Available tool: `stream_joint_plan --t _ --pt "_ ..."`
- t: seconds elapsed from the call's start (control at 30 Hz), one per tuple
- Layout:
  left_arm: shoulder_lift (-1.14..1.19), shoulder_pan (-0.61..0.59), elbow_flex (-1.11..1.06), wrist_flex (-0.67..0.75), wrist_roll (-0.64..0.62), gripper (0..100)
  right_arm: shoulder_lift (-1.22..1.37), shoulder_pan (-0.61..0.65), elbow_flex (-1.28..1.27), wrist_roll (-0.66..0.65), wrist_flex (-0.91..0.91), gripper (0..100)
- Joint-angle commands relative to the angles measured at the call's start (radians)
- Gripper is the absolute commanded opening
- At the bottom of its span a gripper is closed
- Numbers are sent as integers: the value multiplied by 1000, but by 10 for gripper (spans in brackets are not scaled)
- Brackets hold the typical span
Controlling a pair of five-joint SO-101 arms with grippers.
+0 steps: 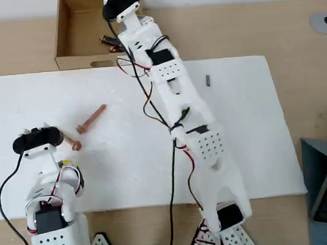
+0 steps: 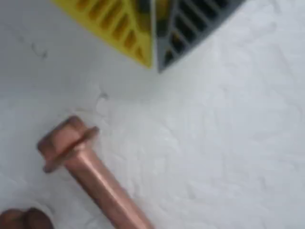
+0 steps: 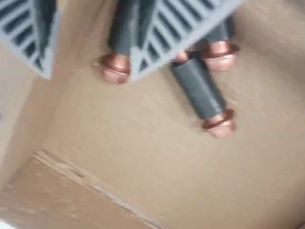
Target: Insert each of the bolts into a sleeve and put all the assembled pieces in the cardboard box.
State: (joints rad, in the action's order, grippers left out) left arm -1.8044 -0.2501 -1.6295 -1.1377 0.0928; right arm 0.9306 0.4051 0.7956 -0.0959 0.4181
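A: L claw (image 2: 155, 64)?
B: Fingers together, empty, tips just over the mat (image 1: 117, 175). Near bolt (image 1: 72, 142) lies just beside it, far bolt (image 1: 92, 118) a bit beyond. Both lie flat.
A: Handling?
B: Prob. metal: stiff, smooth, will roll. Grab mid-shank, across the axis, not the head.
A: Sleeve (image 1: 208, 80)?
B: Spare one, well back from R claw (image 3: 90, 71), off to its right. Looks like a light, rigid tube; take it round the middle.
A: R claw itself?
B: Open wide, nothing in it, down inside the box (image 3: 143, 181). At least three done pcs (image 3: 198, 88) on the floor right under it.
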Motion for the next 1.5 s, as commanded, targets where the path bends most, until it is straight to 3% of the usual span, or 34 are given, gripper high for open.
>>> stream_joint_plan --t 0.0,0.7,1.1,1.47 --pt "-7 -3 15 -3 0 2 -44 -38 64 0 17 132" --pt "-7 -3 15 -3 0 2 -464 -65 62 -8 821 133" --pt "-7 -3 15 -3 0 2 -493 -67 56 -230 1307 131" --pt "-7 -5 15 -3 -2 2 -492 -134 -114 -407 1310 133"
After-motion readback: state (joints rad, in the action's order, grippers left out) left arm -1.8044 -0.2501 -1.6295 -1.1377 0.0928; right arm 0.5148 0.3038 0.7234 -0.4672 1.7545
